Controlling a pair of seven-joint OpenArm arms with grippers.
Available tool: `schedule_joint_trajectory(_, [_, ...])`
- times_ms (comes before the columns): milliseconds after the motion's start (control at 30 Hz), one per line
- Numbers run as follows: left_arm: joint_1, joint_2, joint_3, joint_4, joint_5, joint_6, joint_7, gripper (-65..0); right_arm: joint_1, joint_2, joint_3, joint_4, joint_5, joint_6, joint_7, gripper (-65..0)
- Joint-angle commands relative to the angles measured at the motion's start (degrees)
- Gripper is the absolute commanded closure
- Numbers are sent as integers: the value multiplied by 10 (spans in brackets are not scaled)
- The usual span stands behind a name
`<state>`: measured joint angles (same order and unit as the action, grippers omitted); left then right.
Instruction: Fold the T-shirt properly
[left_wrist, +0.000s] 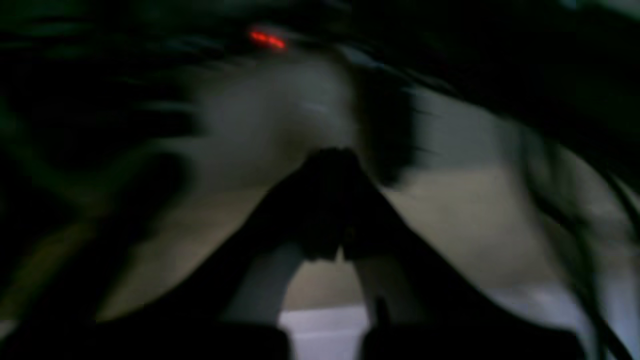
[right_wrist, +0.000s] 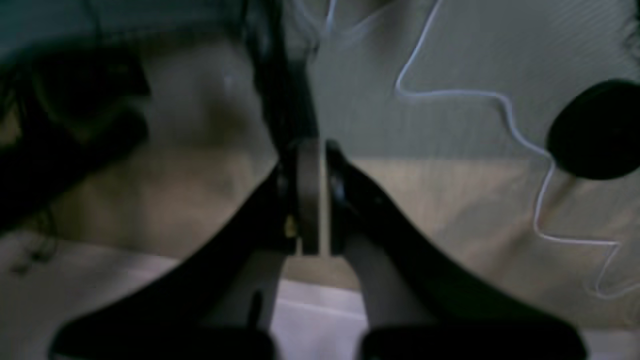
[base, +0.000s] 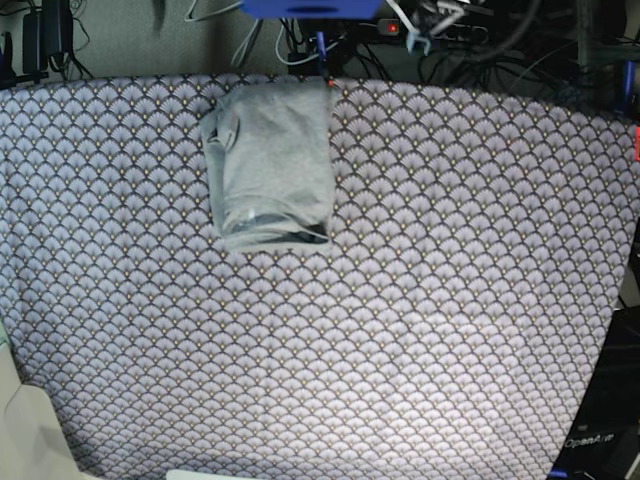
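T-shirt (base: 270, 165): light grey, folded into a compact upright rectangle, lying on the purple fan-scale tablecloth (base: 400, 300) of the desk, near its far edge and left of centre in the base view; sleeve edge bunched at its upper left. Left gripper (left_wrist: 340, 200): dark, blurred, fingers pressed together, holding nothing. Right gripper (right_wrist: 315, 200): fingers (right_wrist: 345, 195) closed with only a sliver between them, empty. Neither arm appears over the desk in the base view.

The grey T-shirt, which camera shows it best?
The base view: the T-shirt lies there whole, folded into a compact rectangle at the far side of the purple patterned tablecloth. Neither wrist view shows the shirt, only dark shut jaws against blurred surroundings.
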<state>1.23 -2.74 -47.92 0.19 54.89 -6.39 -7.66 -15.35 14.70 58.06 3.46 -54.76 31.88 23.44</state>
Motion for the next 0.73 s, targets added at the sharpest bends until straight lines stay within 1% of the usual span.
schedule_joint_trajectory(0, [0, 0, -2, -2, 2, 13, 16, 0, 4, 3, 1, 4, -13, -16, -5, -10])
schedule_joint_trajectory(67, [-15, -1, -4, -2, -6, 45, 21, 0, 19, -12, 1, 4, -29, -75, -30, -10])
schedule_joint_trajectory(100, [-19, -3, -4, -2, -12, 54, 23, 0, 27, -16, 1, 4, -36, -106, -43, -10])
schedule_joint_trajectory(167, [-24, -4, -4, -2, -25, 60, 23, 0, 40, -27, 1, 4, -51, -156, -71, -11])
schedule_joint_trajectory(233, [-31, -5, -4, -2, -40, 63, 20, 0, 50, -36, 1, 4, -51, -195, -92, -11])
schedule_joint_trajectory(267, [-31, -6, -4, -2, -49, 63, 20, 0, 56, -37, 1, 1, -51, -209, -98, -12])
schedule_joint_trajectory(333, [-32, -6, -4, -2, -55, 63, 19, 0, 61, -38, 1, 0, -51, -214, -102, -12])
schedule_joint_trajectory(433, [-31, 0, -4, -2, -57, 63, 18, 0, 63, -56, 4, 4, -51, -215, -103, -11])
schedule_joint_trajectory(600, [-30, 5, -2, -2, -55, 59, 16, 0, 63, -67, 2, 2, -51, -216, -118, -10])
schedule_joint_trajectory(700, [-30, 5, -3, -2, -55, 58, -2, 0, 63, -70, 4, 3, -51, -216, -114, -14])
